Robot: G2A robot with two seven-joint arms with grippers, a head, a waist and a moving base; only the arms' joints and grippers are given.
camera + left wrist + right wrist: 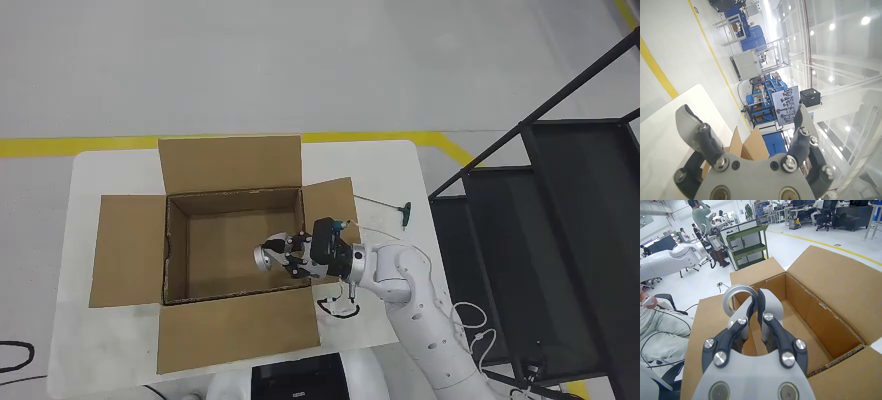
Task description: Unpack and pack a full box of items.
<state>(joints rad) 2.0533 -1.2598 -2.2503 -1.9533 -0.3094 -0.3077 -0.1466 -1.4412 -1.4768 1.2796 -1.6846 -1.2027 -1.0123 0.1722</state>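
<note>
With my right hand (278, 256) clamped on the tape roll (262, 257), held over the box (230, 165) toward 4 o'clock of its middle, I judge this the unpacking step: next I must lower it onto the table, then let go.

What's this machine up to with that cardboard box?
The robot's right gripper is clamped on a silver ring-shaped roll and holds it over the open cardboard box on the white table. Its left gripper is open, holds nothing, and is up off to the side. A thin tool with a green handle lies on the table beside the box.
</note>
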